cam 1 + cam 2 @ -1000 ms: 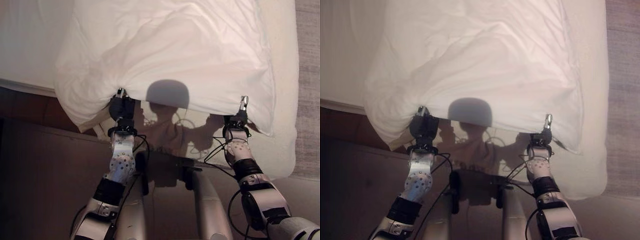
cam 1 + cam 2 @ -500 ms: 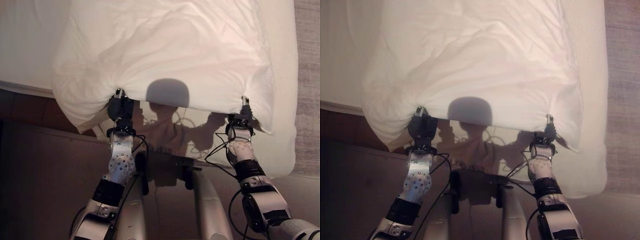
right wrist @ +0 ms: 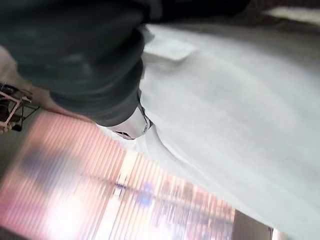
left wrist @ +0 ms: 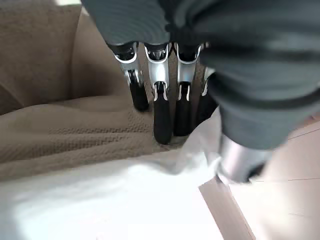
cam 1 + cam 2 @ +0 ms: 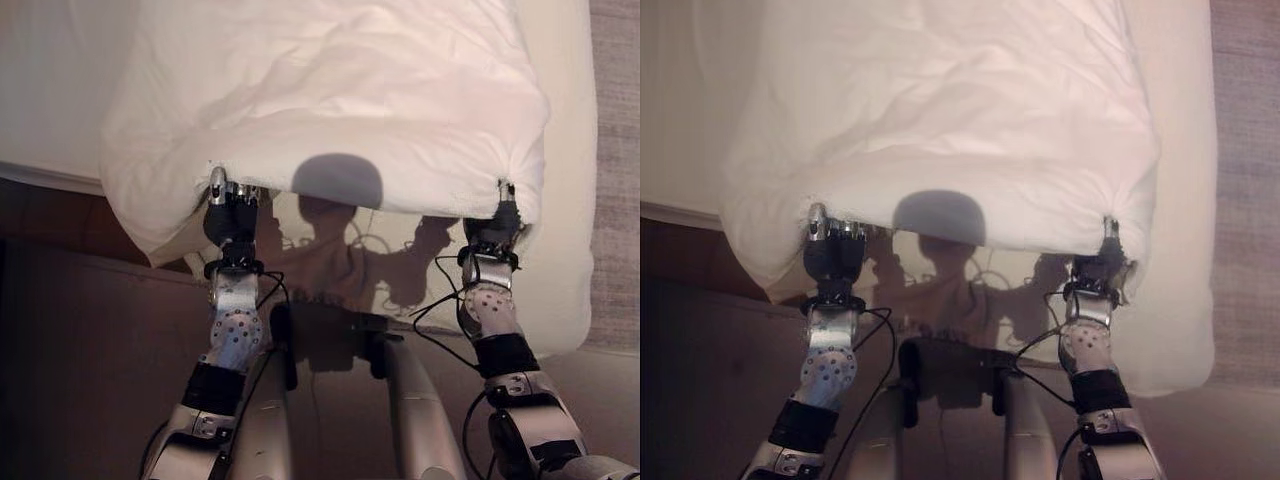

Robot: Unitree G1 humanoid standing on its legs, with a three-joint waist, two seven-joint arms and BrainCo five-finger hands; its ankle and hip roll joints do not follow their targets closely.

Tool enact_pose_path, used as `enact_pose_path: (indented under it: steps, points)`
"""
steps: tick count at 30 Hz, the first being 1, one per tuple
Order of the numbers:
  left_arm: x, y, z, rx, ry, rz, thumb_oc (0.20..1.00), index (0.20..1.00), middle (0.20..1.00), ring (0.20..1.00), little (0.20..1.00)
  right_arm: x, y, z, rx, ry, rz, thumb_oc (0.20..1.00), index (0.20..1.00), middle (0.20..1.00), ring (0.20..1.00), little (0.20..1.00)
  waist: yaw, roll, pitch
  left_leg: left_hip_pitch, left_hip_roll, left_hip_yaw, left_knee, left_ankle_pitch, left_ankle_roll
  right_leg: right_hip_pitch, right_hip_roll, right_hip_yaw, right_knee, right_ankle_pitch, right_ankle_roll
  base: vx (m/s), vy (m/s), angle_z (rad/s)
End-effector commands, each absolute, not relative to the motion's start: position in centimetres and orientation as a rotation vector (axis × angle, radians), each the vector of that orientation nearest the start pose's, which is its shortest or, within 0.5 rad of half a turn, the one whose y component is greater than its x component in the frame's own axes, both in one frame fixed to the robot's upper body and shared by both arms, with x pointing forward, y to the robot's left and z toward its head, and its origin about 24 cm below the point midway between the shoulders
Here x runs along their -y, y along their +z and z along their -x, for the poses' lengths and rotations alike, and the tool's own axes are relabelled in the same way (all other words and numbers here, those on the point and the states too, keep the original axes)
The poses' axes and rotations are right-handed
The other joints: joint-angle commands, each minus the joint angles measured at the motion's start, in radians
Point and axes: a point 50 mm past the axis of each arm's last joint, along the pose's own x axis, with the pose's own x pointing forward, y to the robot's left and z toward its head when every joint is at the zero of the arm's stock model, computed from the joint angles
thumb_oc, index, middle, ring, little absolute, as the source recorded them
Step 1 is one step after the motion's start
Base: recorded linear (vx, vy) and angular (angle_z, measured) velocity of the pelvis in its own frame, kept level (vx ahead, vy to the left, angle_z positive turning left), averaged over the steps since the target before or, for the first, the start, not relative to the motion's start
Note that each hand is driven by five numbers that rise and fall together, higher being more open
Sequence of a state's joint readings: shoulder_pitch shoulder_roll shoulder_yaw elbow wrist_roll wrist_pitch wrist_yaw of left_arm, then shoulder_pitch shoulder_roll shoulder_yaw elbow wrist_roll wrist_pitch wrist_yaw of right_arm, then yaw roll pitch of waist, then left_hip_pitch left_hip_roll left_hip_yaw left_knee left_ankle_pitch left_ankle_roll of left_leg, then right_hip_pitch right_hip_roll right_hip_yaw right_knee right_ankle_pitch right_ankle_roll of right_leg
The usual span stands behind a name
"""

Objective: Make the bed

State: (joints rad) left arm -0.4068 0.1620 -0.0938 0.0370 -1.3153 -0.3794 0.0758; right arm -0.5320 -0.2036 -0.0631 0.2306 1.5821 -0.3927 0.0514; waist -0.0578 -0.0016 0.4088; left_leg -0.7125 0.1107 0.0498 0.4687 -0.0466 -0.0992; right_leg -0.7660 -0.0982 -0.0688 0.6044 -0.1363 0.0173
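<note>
A white duvet [image 5: 340, 90] lies rumpled over the bed [image 5: 572, 200], its near edge lifted off the mattress. My left hand [image 5: 228, 212] is opening at that edge near its left corner; the fingers [image 4: 160, 115] rest on the cloth and the thumb touches white fabric [image 4: 100, 200] apart from them. My right hand [image 5: 497, 228] grips the edge at the right corner, where the cloth bunches around it and one fingertip pokes above it. White fabric [image 3: 240, 115] spreads past the right hand's dark cover [image 3: 100, 75].
The bare mattress sheet [image 5: 50, 90] shows left of the duvet. A strip of grey carpet [image 5: 615, 150] runs along the bed's right side. Dark wood [image 5: 60, 215] lies below the bed's left edge. A beige textured cloth [image 4: 60, 135] sits under the left hand.
My right hand has moved up; my left hand and the duvet's near edge have hardly moved. The edge now curls over in a thicker roll.
</note>
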Motion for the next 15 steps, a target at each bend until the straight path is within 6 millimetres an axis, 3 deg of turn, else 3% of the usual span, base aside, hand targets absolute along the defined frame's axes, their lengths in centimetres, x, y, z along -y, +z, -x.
enact_pose_path:
  steps: [1,6,13,15]
  points:
    - [-18.7,14.9,-31.1,0.557,-0.034,1.174,1.0,1.0,1.0,1.0,1.0,21.8,17.5,-31.1,0.809,0.083,-1.301,0.2,0.2,0.2,0.2,0.2,-0.03,0.01,-0.121,-0.03,-0.031,0.037,0.001,-0.019,0.049,-0.004,0.027,0.027,-0.119,0.075,0.083,0.0,0.008,-0.06]
    - [-18.9,13.6,-31.9,0.49,-0.013,1.177,1.0,1.0,1.0,1.0,1.0,20.3,19.8,-29.5,0.893,0.257,-1.26,0.2,0.2,0.2,0.2,0.2,-0.046,0.006,-0.125,-0.028,-0.025,0.051,0.006,-0.02,0.047,-0.007,0.035,0.039,-0.117,0.077,0.084,0.0,0.007,-0.08]
    - [-18.4,11.9,-32.7,0.385,0.016,1.193,1.0,1.0,1.0,1.0,1.0,18.8,21.2,-28.5,0.913,0.39,-1.232,0.2,0.2,0.2,0.2,0.2,-0.059,0.003,-0.123,-0.023,-0.021,0.06,-0.001,-0.015,0.044,-0.004,0.039,0.05,-0.129,0.085,0.085,0.0,-0.004,-0.09]
    - [-18.1,9.6,-32.7,0.244,0.081,1.181,1.0,1.0,1.0,1.0,1.0,18.4,21.9,-28.2,0.906,0.451,-1.206,0.2,0.2,0.2,0.2,0.2,-0.064,0.008,-0.115,-0.019,-0.02,0.065,0.003,-0.016,0.046,0.003,0.038,0.051,-0.129,0.088,0.086,0.0,0.003,-0.02]
